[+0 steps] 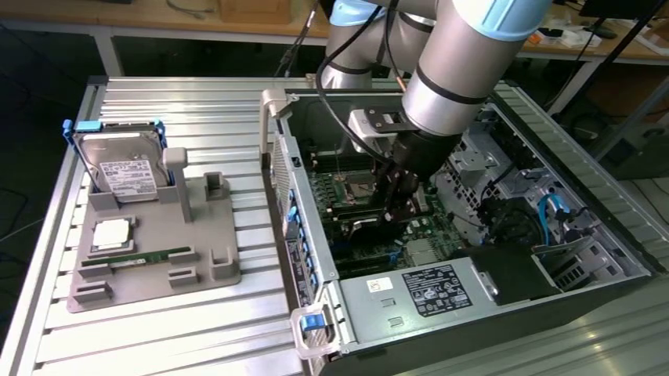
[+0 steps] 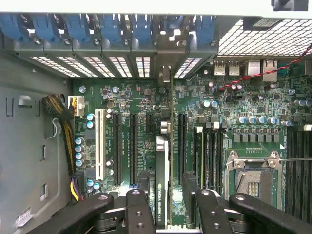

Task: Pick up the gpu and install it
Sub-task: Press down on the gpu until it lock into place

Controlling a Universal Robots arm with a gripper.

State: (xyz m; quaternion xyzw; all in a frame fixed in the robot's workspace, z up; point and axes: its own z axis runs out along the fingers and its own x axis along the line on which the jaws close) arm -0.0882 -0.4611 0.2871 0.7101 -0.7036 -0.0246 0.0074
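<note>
Now, gpu (image 2: 162, 180) in motherboard slot

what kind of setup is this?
Likely a robotics lab bench for PC assembly: an open computer case on a slatted metal table, a grey parts fixture holding a hard drive, workbenches behind.

On the edge of the gpu (image 2: 162, 190), in the wrist view, white letters read "NVIDIA QUADRO", followed by a few smaller characters that could not be made out. The motherboard (image 2: 243, 126) carried tiny white print beside its slots, too small to read. In the exterior view, the hard drive (image 1: 125, 174) had a white label with lines of print and a barcode, not legible. The power supply (image 1: 428, 291) in the computer case (image 1: 585, 204) bore a dark label and a white sticker, both unreadable.
</note>
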